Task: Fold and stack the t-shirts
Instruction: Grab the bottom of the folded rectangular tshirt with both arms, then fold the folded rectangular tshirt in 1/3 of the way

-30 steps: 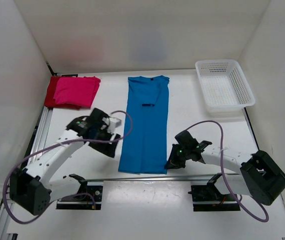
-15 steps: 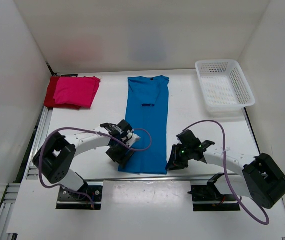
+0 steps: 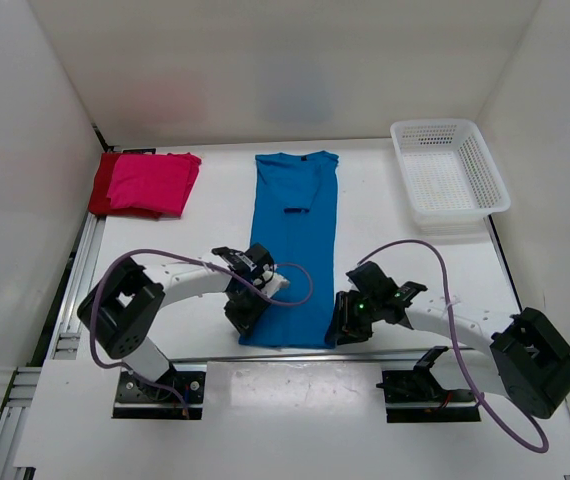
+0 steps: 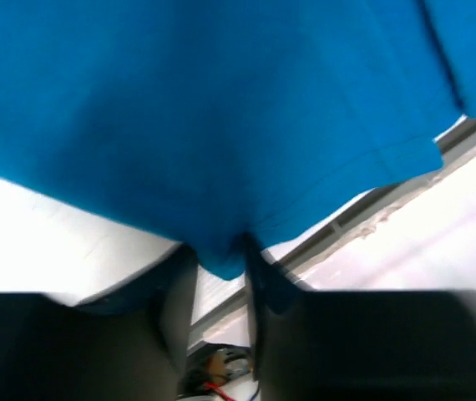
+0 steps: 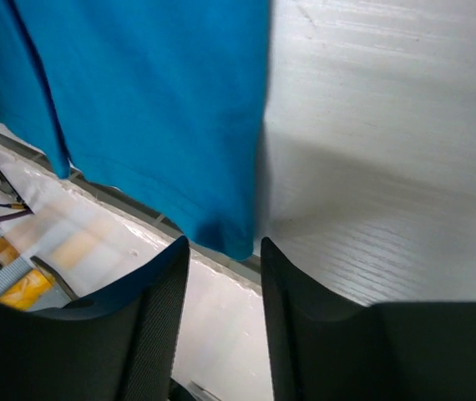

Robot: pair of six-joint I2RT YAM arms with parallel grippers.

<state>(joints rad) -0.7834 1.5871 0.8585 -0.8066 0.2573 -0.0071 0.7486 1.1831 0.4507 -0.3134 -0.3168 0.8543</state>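
- Fingers of the left gripper (image 4: 220, 288) pinch the near left hem corner of the blue t-shirt (image 3: 293, 240); that view is blurred.
- Right gripper (image 5: 221, 259) stands parted, the near right hem corner just at its tips; contact unclear.
- Blue t-shirt lies lengthwise mid-table (image 3: 385, 220).
- Pink t-shirt (image 3: 153, 182) lies on the dark red t-shirt (image 3: 99, 190), far left.
- White basket (image 3: 448, 180) sits far right.
- No readable writing.

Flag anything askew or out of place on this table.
Nothing stands out. The blue shirt lies flat in a straight strip, the pink shirt sits folded on the dark red shirt, and the basket stands upright.
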